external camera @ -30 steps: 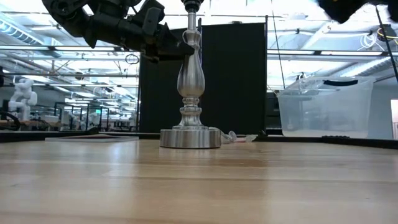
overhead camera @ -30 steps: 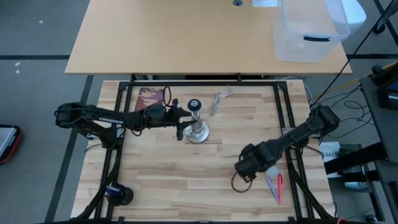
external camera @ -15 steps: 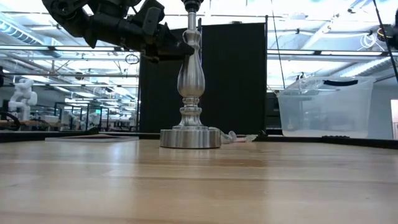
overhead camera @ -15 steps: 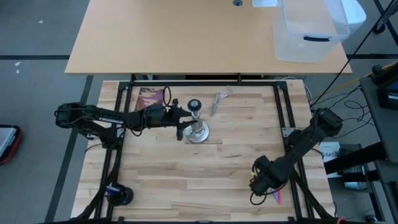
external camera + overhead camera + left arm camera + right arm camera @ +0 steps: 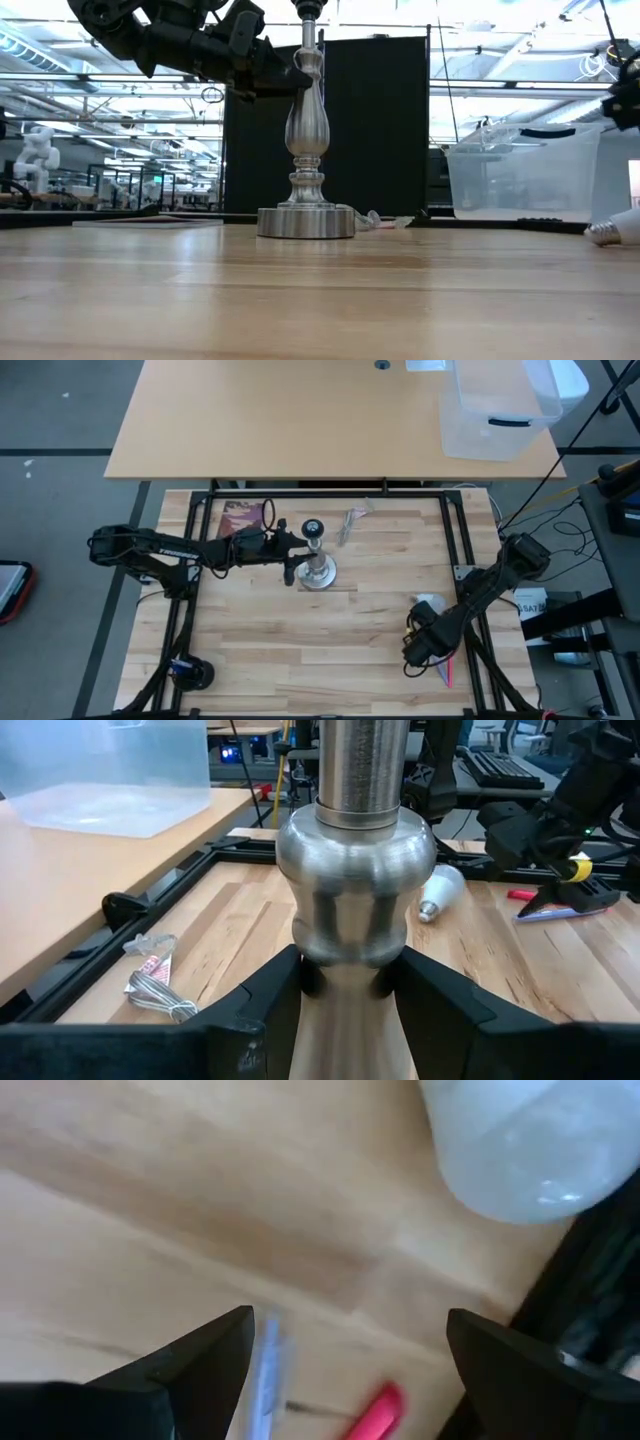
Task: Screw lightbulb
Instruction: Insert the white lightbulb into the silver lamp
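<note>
The silver lamp stand (image 5: 318, 567) stands upright on its round base at the table's middle, its dark socket (image 5: 314, 528) up. My left gripper (image 5: 296, 552) is shut on its stem. The white lightbulb (image 5: 428, 606) lies on its side on the table at the right; it also shows in the low view (image 5: 617, 230), in the left wrist view (image 5: 441, 889) and in the right wrist view (image 5: 515, 1140). My right gripper (image 5: 417, 648) is open and empty above the table, just near of the bulb, fingers pointing down. My left gripper pinches the stand's narrow stem (image 5: 345, 988) just below its rounded bulge, between its two fingers (image 5: 284, 990). The fingers come level from the table's left and lie across the stem. The stand stays upright with its base on the table.
A red pen and a blue pen lie near the right gripper. A clear packet with wire (image 5: 355, 520) and a maroon booklet (image 5: 240, 516) lie at the far edge. A clear bin (image 5: 500, 405) stands on the far table. Black frame rails (image 5: 462, 550) border the table.
My right gripper has gone toward the table's near right corner, away from the stand. The lightbulb now shows lying on the table at the right, where the low view did not show it before. The left gripper and the stand have kept still.
</note>
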